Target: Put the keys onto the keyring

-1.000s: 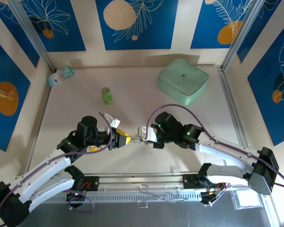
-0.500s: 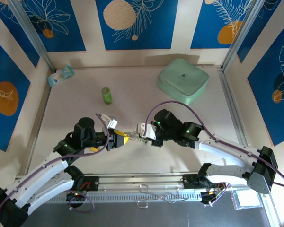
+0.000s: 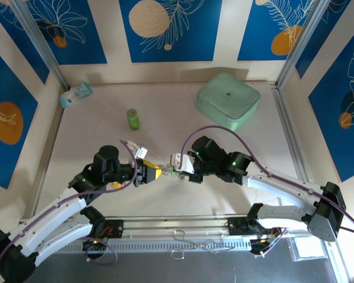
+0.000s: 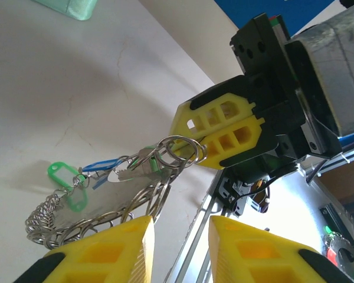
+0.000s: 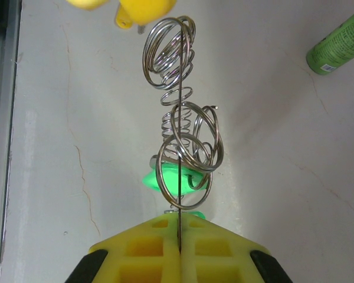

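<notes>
The keyring [image 5: 183,172], a thin silver loop seen edge-on, is pinched in my shut right gripper [image 5: 180,229] and hangs above the table. A string of smaller steel rings [image 5: 168,53] runs on from it toward my left gripper [image 3: 153,173]. A green key [image 5: 170,180] hangs on the rings. In the left wrist view the keyring [image 4: 178,151] sits at the right gripper's fingers [image 4: 186,112], with a green key [image 4: 61,173], a blue key [image 4: 103,165] and the ring chain [image 4: 121,206] trailing down. My left gripper [image 4: 182,239] stands open, the chain lying just over its left fingertip.
A green bottle [image 3: 133,118] stands behind the left arm. A mint-green box [image 3: 228,100] lies at the back right and a small pouch [image 3: 76,94] at the back left. A metal rail [image 3: 177,224] runs along the near table edge. My right gripper [image 3: 178,170] meets the left mid-table.
Both grippers have held nearly still, with the ring bunch still between them. The right gripper has kept its hold on the keyring.
</notes>
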You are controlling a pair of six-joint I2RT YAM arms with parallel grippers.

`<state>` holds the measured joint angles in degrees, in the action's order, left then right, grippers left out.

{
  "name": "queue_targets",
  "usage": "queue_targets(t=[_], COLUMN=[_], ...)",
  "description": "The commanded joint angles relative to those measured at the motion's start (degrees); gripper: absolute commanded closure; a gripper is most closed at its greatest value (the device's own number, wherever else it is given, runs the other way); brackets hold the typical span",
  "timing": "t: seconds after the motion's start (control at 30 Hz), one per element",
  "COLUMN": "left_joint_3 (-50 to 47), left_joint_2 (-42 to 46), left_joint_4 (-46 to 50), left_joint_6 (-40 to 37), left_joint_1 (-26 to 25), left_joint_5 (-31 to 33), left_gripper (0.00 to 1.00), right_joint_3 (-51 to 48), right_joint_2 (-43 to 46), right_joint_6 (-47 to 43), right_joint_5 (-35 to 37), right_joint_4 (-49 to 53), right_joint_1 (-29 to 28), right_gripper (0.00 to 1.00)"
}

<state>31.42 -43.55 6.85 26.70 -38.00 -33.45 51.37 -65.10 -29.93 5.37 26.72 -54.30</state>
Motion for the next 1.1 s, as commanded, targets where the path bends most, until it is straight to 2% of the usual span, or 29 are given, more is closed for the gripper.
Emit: queue_targets(t=[0.0, 0.47, 0.87, 1.07], left_joint_3=[0.9, 1.6, 1.6, 2.4], left_joint_2=[-0.5, -1.6, -2.2, -2.2], left_joint_4=[-0.5, -1.0, -1.1, 0.6], left_joint_6=[-0.2, -0.3, -0.6, -2.3], left_joint_1=[-0.3, -0.2, -0.2, -0.2], left_joint_5=[0.5, 1.2, 1.1, 2.0], left_gripper=[0.69, 0.65, 0.75, 0.89], right_joint_3=[1.8, 2.2, 3.9, 3.8], right_joint_2=[0.8, -0.2, -2.9, -3.1], right_joint_6=[1.1, 1.7, 2.1, 2.1], right_joint_5=[-2.1, -3.2, -2.8, -2.4], right_joint_4=[-1.0, -2.5, -3.3, -3.2], right_joint_1=[-0.1, -0.9, -2.3, -2.3], right_gripper=[1.0, 1.0, 1.0, 1.0])
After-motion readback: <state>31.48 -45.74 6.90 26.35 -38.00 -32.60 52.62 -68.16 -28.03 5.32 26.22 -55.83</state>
